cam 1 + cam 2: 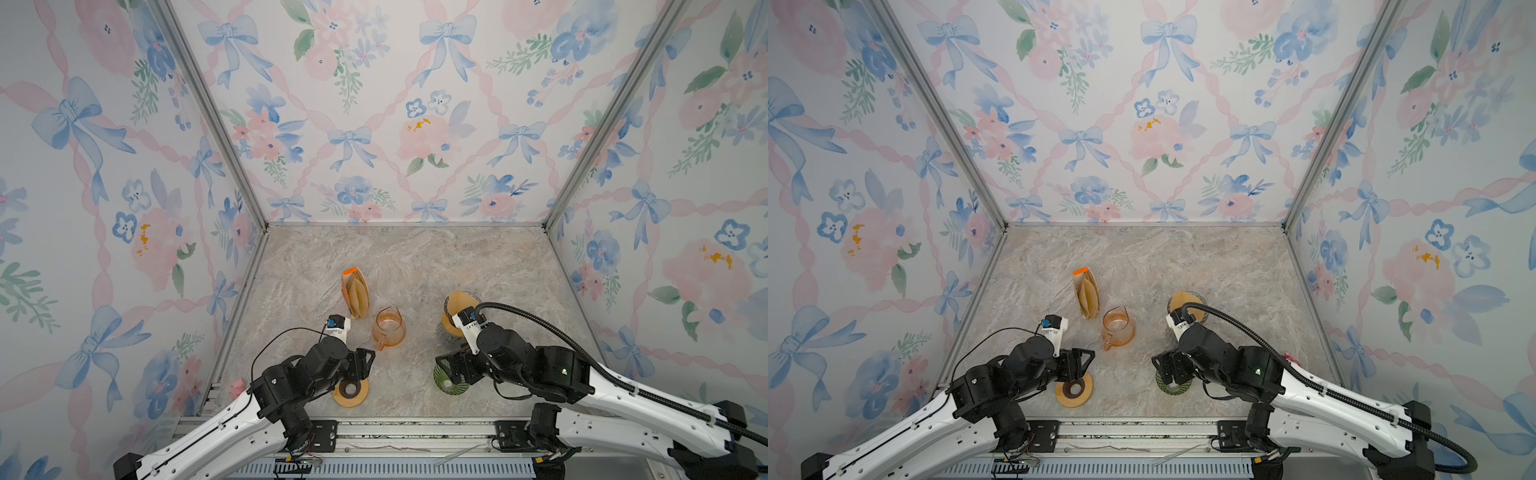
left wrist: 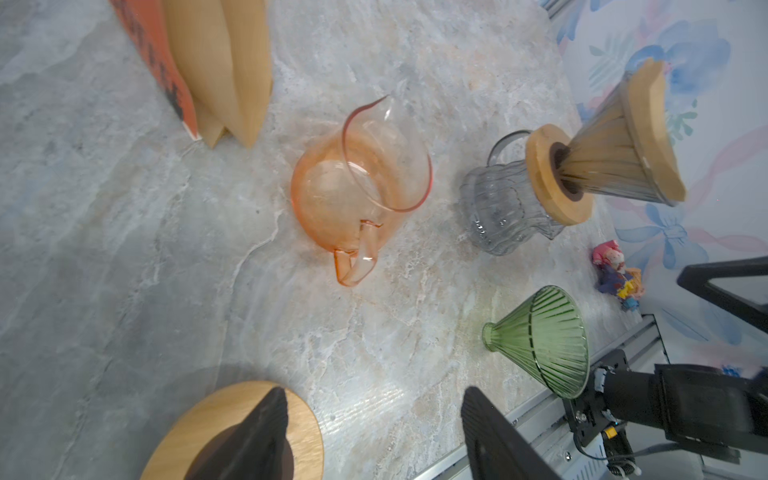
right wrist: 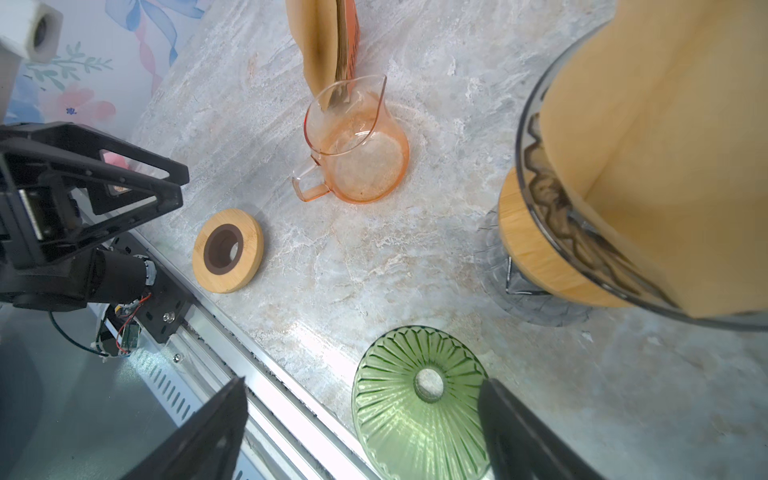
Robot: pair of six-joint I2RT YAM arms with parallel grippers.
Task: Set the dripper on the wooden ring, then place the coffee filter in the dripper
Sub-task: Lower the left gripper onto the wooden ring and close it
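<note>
A brown paper coffee filter [image 3: 665, 145] sits inside a clear glass dripper [image 2: 611, 166] that rests on a wooden collar atop a grey ribbed carafe [image 2: 498, 212] at the right; both top views show the filter [image 1: 459, 303] [image 1: 1183, 301]. A green ribbed glass dripper [image 3: 415, 419] [image 1: 446, 380] stands empty near the front edge. My right gripper [image 3: 363, 382] [image 1: 446, 365] hangs open just above it, holding nothing. At the front left my left gripper [image 2: 374, 395] [image 1: 365, 361] is open and empty over a wooden ring [image 2: 199, 419].
An orange glass carafe [image 1: 389, 328] [image 3: 361, 158] stands mid-table. Behind it leans an orange pack of filters [image 1: 356, 294] [image 2: 220, 70]. The wooden ring [image 1: 351, 392] [image 3: 228, 249] lies front left. A small toy figure [image 2: 617, 274] sits by the right wall. The metal rail [image 3: 249, 340] runs along the front.
</note>
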